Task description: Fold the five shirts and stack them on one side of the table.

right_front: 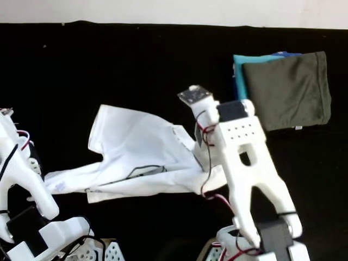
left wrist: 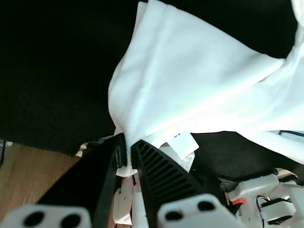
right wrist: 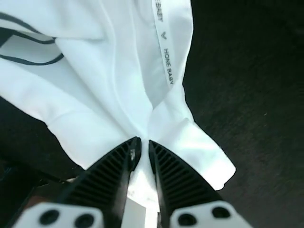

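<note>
While stretched between them, white shirt (right_front: 142, 148), left hand (left wrist: 127, 144) clamping one edge, right hand (right wrist: 143, 143) another

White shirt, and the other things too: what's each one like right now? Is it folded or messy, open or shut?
white shirt: unfolded and crumpled, pinched at two ends.
left gripper: shut on the white shirt's edge.
right gripper: shut on the white shirt's edge.
grey-green shirt: folded, lying on top of the pile.
blue fabric: under the grey-green shirt, its edge peeking out.
</note>
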Action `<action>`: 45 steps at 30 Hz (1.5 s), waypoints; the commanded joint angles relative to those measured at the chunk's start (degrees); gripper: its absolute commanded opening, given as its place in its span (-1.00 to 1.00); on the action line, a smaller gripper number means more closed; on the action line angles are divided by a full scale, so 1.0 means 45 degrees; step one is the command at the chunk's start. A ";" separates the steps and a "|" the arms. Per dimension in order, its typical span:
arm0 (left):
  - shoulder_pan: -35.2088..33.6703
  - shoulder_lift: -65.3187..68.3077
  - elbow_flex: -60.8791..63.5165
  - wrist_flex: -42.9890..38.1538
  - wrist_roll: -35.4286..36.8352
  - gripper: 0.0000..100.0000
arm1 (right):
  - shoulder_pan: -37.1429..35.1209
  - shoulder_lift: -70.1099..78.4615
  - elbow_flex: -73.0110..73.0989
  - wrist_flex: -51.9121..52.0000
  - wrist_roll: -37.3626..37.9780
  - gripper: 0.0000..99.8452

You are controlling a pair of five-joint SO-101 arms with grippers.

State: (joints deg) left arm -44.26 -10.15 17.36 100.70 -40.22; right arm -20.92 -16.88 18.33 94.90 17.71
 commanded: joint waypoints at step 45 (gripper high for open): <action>-0.0654 -0.0205 -0.0068 0.0039 -0.0117 -0.98 | -0.6437 2.0972 -2.2652 -0.4366 -0.2129 -0.56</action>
State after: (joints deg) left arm -46.90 -10.15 17.71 100.62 -40.57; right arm -48.62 77.01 -82.42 74.77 8.31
